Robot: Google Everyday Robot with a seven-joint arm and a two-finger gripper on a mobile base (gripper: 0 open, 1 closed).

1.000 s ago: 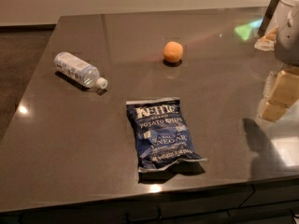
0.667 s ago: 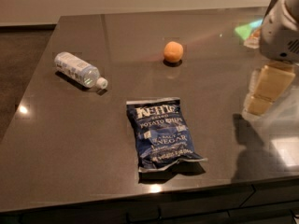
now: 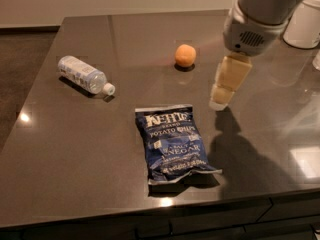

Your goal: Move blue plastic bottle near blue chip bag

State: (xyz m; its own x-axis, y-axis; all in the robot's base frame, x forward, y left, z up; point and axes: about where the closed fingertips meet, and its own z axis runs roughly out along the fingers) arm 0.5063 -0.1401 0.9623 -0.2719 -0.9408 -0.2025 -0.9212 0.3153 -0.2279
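Observation:
The blue plastic bottle (image 3: 81, 74) lies on its side at the left of the dark table, its white cap pointing right and toward the front. The blue chip bag (image 3: 172, 142) lies flat near the table's front edge, right of the bottle and well apart from it. My gripper (image 3: 219, 101) hangs from the grey arm at the upper right. It is above the table, right of the bag's top edge, and far from the bottle. It holds nothing that I can see.
An orange ball-like fruit (image 3: 185, 55) sits behind the bag, left of the gripper. A white container (image 3: 305, 24) stands at the far right back. The table (image 3: 75, 149) has its front edge close below the bag.
The arm and gripper have moved left from the right edge of the view toward the middle of the table. The bottle, bag and orange have not moved.

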